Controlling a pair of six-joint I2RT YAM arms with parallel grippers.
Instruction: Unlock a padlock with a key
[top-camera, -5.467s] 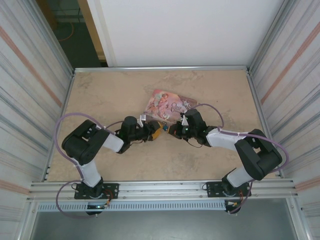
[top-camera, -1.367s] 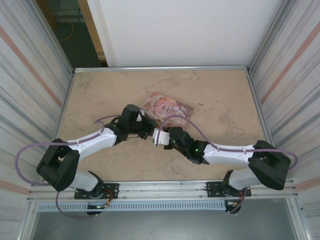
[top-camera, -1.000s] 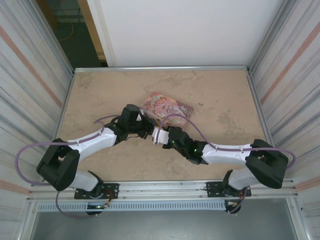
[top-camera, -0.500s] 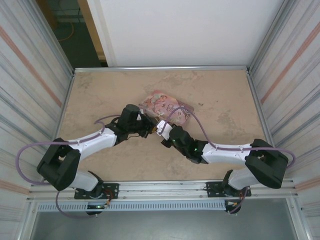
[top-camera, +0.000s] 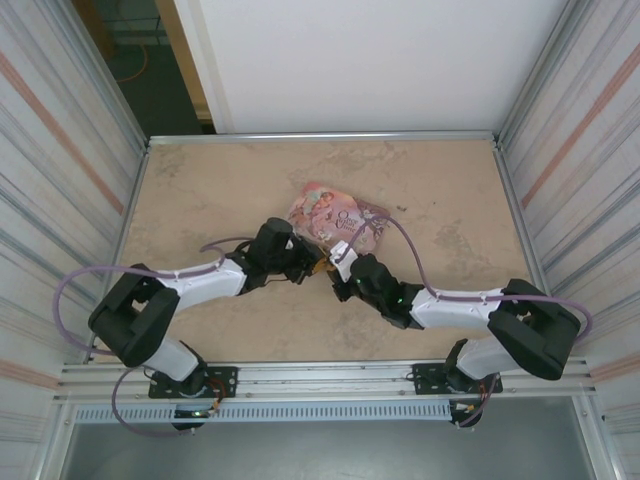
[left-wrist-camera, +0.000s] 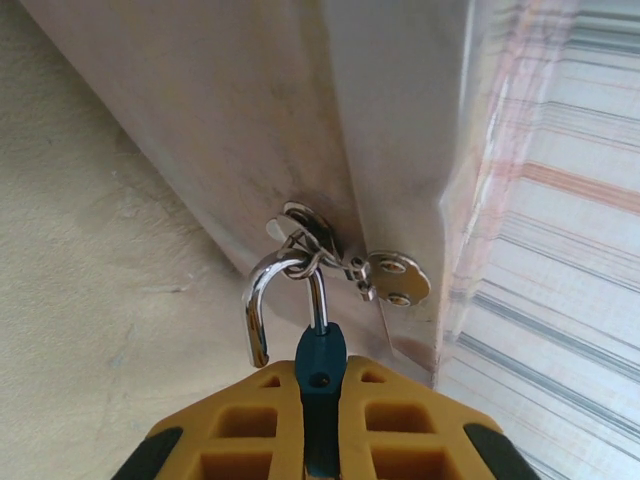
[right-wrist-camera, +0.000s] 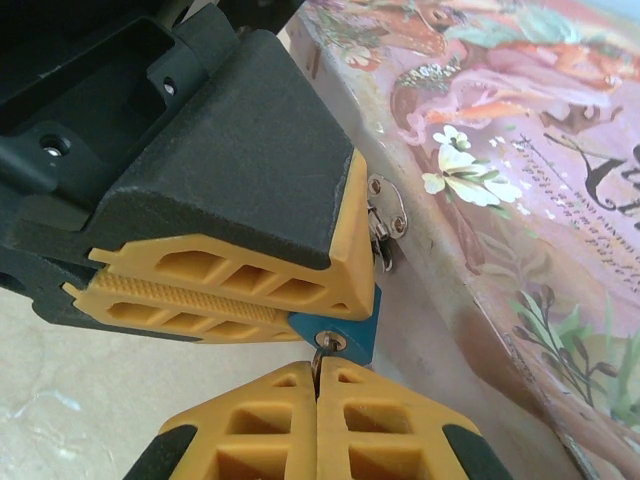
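Right end effector (right-wrist-camera: 318, 378) now up against padlock (right-wrist-camera: 350, 330), pink tin (right-wrist-camera: 520, 180) close alongside

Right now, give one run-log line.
left tool: shut on small blue padlock | right tool: shut on metal key | silvery shackle: open

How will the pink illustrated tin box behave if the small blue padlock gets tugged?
The pink illustrated tin box is low and wide, so probably slides, not tips. Its thin-looking wall suggests light weight. The small blue padlock, clamped in the left gripper with the right gripper on its silvery key, hooks the silvery hasp loosely, so slack probably goes first.
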